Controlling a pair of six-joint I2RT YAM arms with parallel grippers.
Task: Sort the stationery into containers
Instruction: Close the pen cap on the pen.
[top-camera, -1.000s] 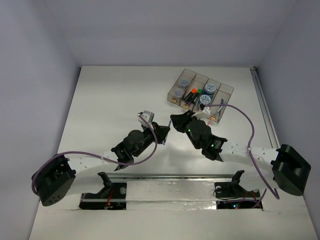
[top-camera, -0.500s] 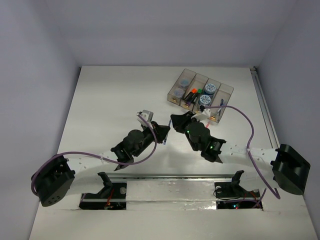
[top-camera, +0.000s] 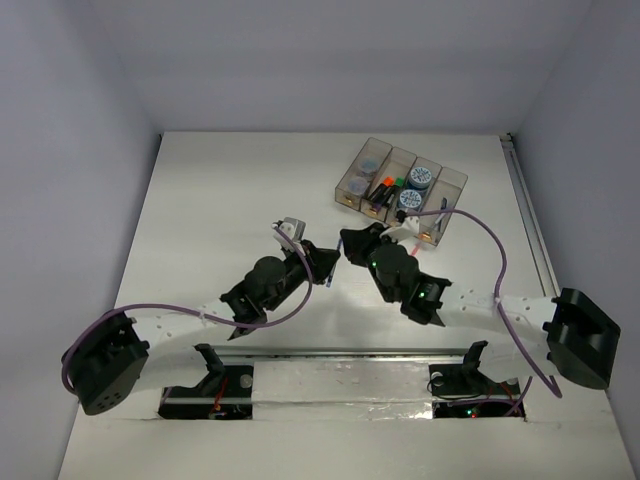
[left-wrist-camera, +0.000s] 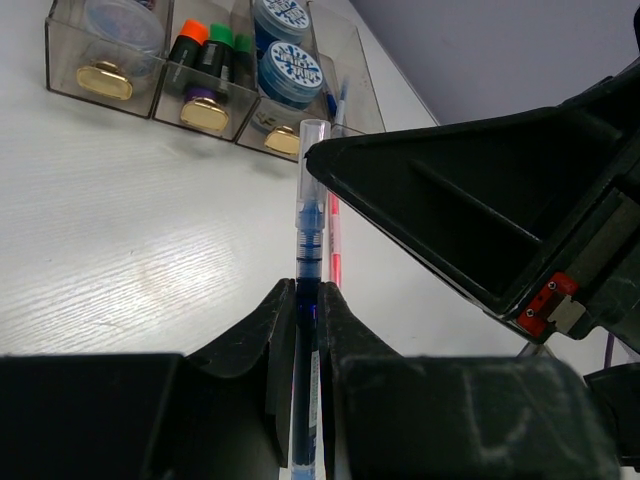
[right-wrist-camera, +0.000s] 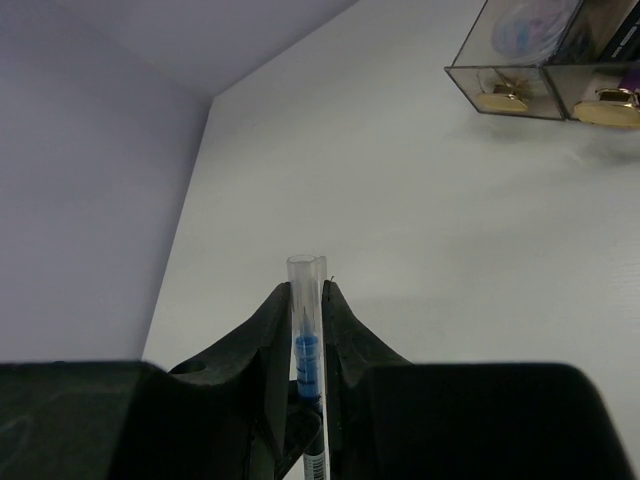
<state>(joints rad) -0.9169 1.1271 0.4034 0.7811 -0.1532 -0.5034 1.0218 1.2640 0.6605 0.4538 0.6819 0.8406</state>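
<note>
— So, what have you got in hand right now?

— Your left gripper has its jaws closed to a narrow slit on a blue pen, whose clear end sticks out past the fingertips toward the far right. Your right gripper is pinched just as tight on the clear end of that same pen. Both hang mid-table, close beside each other.

— And where do they go?

— The containers sit at the far right. Rolls and markers take up the left three bins, so the right-hand one looks like the pens' slot.

— How will a pen behave?

— Light and stiff, I'd judge, with a smooth round barrel that can swivel or slide in so thin a pinch. Hold near the middle of the barrel, not on the cap, which might pull off. That bin is narrow, so line the pen up along it before you let go. Mind the red pen showing just beyond the blue one's tip.
</note>
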